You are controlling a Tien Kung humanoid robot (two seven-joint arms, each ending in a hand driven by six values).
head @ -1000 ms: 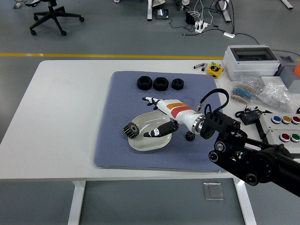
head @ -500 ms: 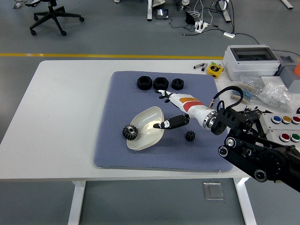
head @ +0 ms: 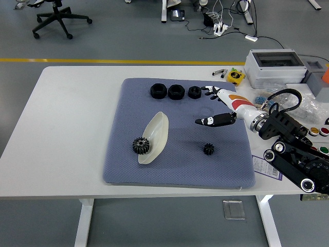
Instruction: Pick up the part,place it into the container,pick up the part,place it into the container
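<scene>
Two parts on the mat, none resting in the bowl

Two small black gears lie on the blue-grey mat [head: 123, 164] that covers the middle of the white tabletop [head: 67, 128]. The larger gear [head: 140, 145] lies roughly flat, touching the lower left rim of the cream bowl [head: 154, 138]; whether it sits just inside the rim or just outside cannot be told. The smaller gear [head: 208, 149] lies well apart to the right, on bare mat. The bowl is tipped onto its side, so it shows as a narrow crescent; its long axis runs from lower left to upper right and its opening seems to face left, toward the larger gear. Tilted so, it would likely not keep a part dropped in, and probably needs righting first.

The right hand [head: 218, 108] hovers over the mat's right portion, above and slightly right of the smaller gear, with its fingers spread and nothing between them. The fingers point left, along the forearm, which enters from the right edge. That pose suits a descent onto the smaller gear, judged the next pick. The left arm is out of view.

Three black nuts [head: 175, 91] sit in a row near the mat's far edge. A grey box [head: 272, 67], a yellow object [head: 236, 76], bags of small parts [head: 303, 103] and a button panel [head: 313, 141] crowd the tabletop's right side, clear of the work area.
</scene>
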